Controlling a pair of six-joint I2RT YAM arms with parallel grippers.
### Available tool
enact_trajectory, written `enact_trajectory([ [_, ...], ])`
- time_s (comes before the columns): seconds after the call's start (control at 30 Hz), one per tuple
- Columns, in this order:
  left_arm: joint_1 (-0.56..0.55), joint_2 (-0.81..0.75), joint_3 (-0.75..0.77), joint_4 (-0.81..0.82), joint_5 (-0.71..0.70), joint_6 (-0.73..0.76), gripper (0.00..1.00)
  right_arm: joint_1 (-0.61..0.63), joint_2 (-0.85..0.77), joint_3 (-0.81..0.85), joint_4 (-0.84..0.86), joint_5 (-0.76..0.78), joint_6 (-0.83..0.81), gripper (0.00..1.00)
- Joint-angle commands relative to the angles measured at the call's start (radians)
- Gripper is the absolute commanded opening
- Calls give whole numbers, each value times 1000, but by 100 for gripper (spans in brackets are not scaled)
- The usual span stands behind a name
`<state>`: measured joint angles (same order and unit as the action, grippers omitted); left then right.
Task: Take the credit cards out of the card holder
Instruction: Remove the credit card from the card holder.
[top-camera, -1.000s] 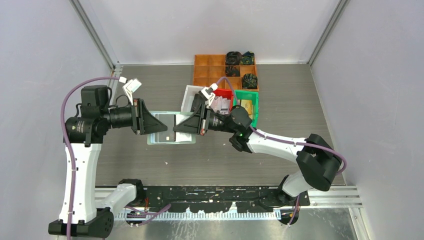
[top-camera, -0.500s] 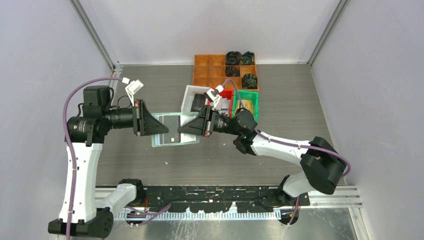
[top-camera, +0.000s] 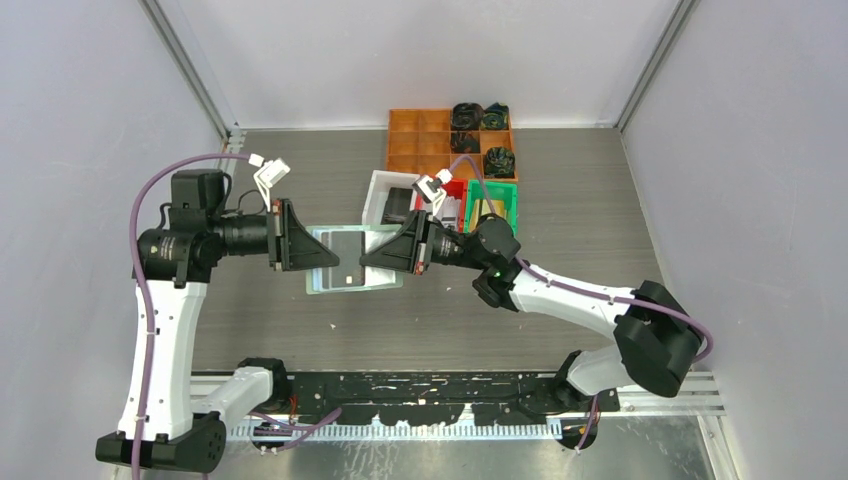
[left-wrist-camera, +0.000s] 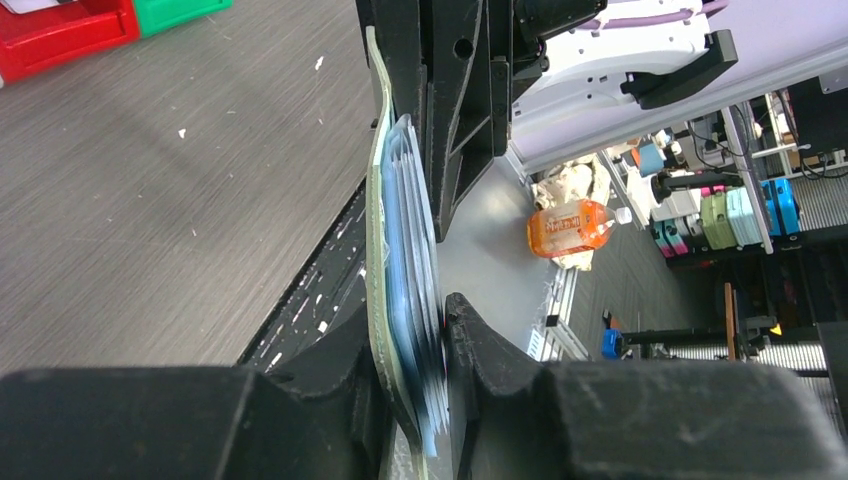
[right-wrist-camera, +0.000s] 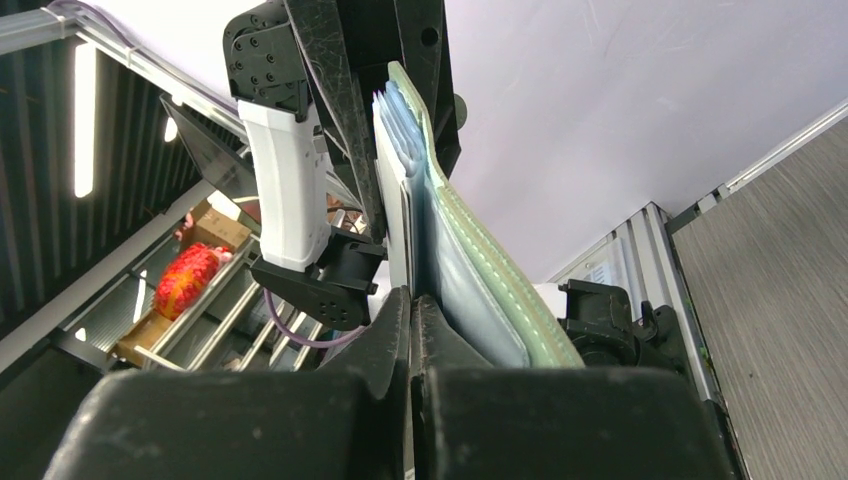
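Note:
The pale sage-green card holder (top-camera: 385, 280) hangs above the table between my two grippers. My left gripper (top-camera: 332, 260) is shut on its left end. In the left wrist view the fingers (left-wrist-camera: 462, 318) squeeze the green cover (left-wrist-camera: 377, 200) and its bluish pockets (left-wrist-camera: 405, 210) together. My right gripper (top-camera: 364, 262) comes in from the right, shut on a thin pale card edge (right-wrist-camera: 404, 235) beside the holder's cover (right-wrist-camera: 470, 240). Whether that sheet is one of the credit cards or a pocket wall I cannot tell. A dark card (top-camera: 345, 245) shows inside the holder.
An orange compartment tray (top-camera: 430, 135) with dark fabric bundles (top-camera: 480, 118) stands at the back. In front of it are a white bin (top-camera: 378, 195), a red bin (top-camera: 455, 188) and a green bin (top-camera: 497, 205). Grey walls close in on three sides.
Both grippers and the card holder have drifted a little to the right. The left jaws have closed in tighter on the holder. A dark card still shows inside it.

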<state>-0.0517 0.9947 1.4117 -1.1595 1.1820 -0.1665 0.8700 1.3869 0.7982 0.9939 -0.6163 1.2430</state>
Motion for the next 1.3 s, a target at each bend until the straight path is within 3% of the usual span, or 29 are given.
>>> enact_trajectory([
  [0.0, 9, -13, 65, -10, 59, 22, 24, -51, -60, -1, -50, -12, -59, 1],
  [0.33, 8, -17, 79, -14, 75, 24, 25, -76, -58, 1, -39, -9, -47, 1],
  [0.57, 7, -20, 87, -12, 74, 23, 24, -96, -46, -8, 65, -3, 26, 1],
  [0.73, 8, -33, 65, 44, 66, -19, 17, -94, -28, -31, 161, 25, 84, 1],
  [0.97, 8, -45, 59, 71, 63, -44, 13, -90, -32, -53, 165, 35, 82, 1],
  [1.07, 8, -48, 47, 88, 48, -62, 4, -72, -24, -31, 155, 29, 71, 1],
  [1.27, 8, -52, 40, 114, -51, -92, 0, -6, 8, 39, 130, 20, 42, 25],
])
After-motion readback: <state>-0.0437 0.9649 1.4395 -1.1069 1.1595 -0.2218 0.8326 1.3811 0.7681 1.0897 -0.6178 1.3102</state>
